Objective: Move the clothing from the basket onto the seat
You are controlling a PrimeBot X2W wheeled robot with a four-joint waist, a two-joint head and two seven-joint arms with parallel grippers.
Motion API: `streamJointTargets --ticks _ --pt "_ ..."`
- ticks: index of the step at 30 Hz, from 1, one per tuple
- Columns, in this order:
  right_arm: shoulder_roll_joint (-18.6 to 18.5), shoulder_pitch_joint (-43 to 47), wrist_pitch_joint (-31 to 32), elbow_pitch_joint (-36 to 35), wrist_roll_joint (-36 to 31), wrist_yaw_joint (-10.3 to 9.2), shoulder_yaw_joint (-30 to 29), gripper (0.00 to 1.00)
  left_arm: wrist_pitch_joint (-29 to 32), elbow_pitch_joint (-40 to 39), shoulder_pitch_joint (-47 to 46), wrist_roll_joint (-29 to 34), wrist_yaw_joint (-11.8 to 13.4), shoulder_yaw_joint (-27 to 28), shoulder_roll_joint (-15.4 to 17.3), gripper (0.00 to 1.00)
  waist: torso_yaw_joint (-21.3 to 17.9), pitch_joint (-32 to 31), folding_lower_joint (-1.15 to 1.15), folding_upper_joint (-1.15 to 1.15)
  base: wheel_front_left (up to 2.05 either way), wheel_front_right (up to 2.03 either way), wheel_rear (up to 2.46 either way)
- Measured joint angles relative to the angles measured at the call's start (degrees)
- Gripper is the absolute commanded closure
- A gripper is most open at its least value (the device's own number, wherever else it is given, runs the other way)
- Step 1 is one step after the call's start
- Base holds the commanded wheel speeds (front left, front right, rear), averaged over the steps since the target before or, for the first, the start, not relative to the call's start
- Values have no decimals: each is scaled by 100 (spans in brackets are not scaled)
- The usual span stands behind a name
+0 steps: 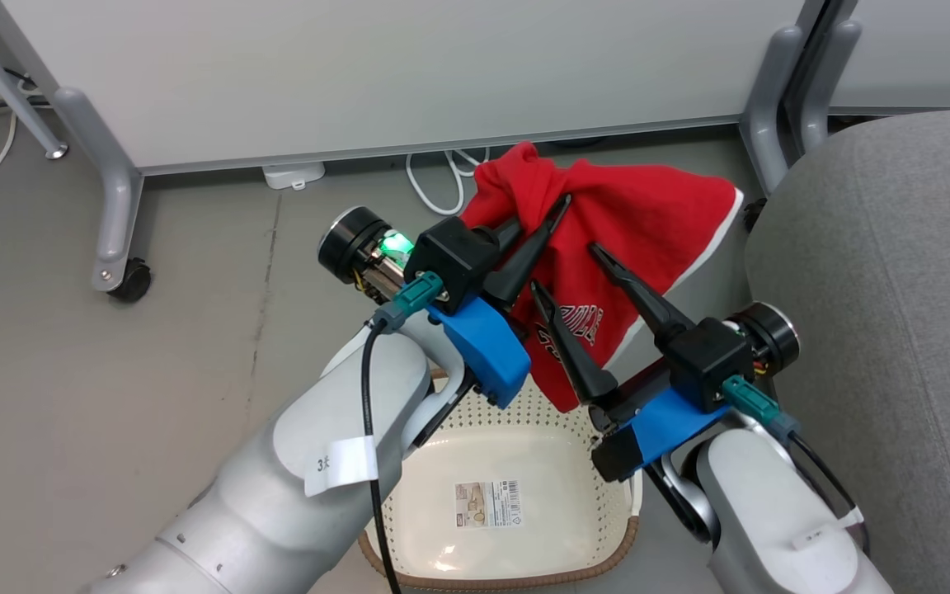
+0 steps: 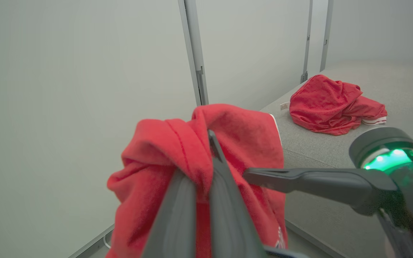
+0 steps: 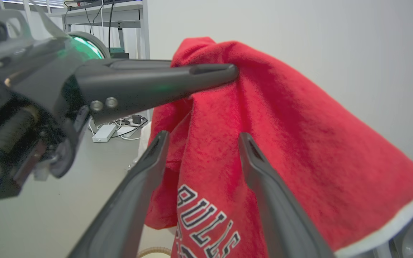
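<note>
Jersey (image 1: 648, 214) aloft: the left gripper (image 1: 557, 206) is clenched on a bunched fold of the red, lettered garment, holding it above the basket (image 1: 607, 561), whose floor shows bare but for a label. The right gripper (image 1: 564, 266) stands spread before the hanging cloth, closed on nothing. The lift looks done and the carry is yet to begin. The next move is for the right gripper to close on the cloth before the left lets go; then comes a swing right over the seat (image 1: 879, 289), high enough for the trailing hem to pass the cushion's edge, then a release. A second red garment (image 2: 332, 105) lies on the seat. A castered leg (image 1: 116, 206) and cables (image 1: 442, 177) sit behind; a grey post (image 1: 772, 107) by the seat's corner could snag the hem.
</note>
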Motion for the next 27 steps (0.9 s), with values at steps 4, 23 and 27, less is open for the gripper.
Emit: streamJointTargets --ticks 4,23,27 --pt "-3 -181 0 231 -196 0 -83 0 -5 -53 -44 2 0 -73 -64 100 105 59 0 0 0 0 0" --pt "1 -634 0 790 7 0 -437 100 -5 -377 -112 -174 3 -441 -242 100 459 125 0 0 0 0 0" --pt "1 -644 1 802 49 0 -432 100 -5 -377 -137 -219 44 -464 -245 100 448 103 0 0 0 0 0"
